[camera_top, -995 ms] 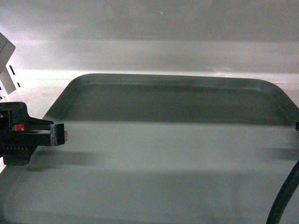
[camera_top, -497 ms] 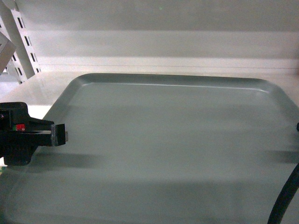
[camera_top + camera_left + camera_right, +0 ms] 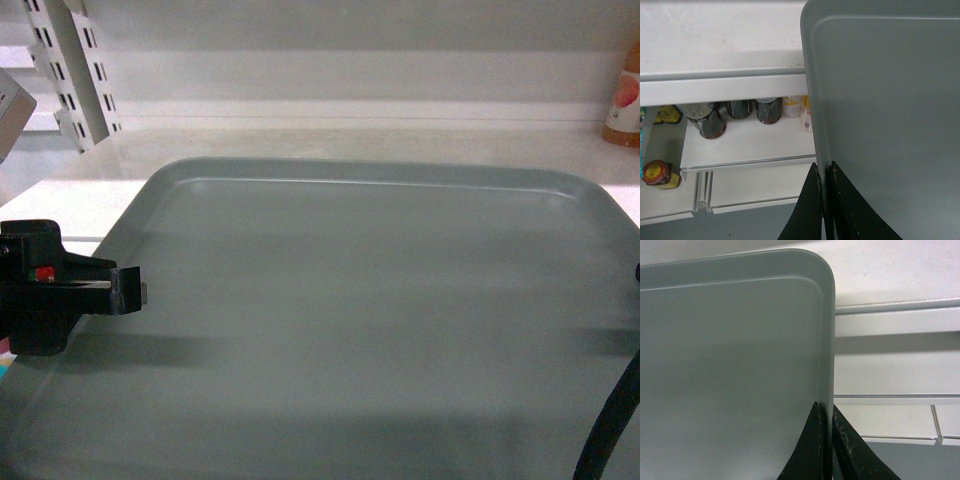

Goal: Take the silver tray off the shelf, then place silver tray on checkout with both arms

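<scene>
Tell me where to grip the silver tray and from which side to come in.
Grip the silver tray by its low raised rim on the two short sides, one gripper coming in from each side. It is wide, flat and thin, so only the rim offers a pinch. The left gripper and right gripper already clamp opposite edges this way, which likely keeps it level.

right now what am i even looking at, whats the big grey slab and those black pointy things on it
A two-armed robot is carrying a tray. The wide picture comes from a camera on the robot, looking forward; the grey slab is the silver tray, with the left gripper at its left edge. The other two pictures come from cameras on each wrist. The black points are gripper fingers: the left gripper pinches the tray's left rim, the right gripper pinches its right rim. Beyond lie white shelf boards; bottles stand on a lower shelf. The tray itself is bare.
</scene>
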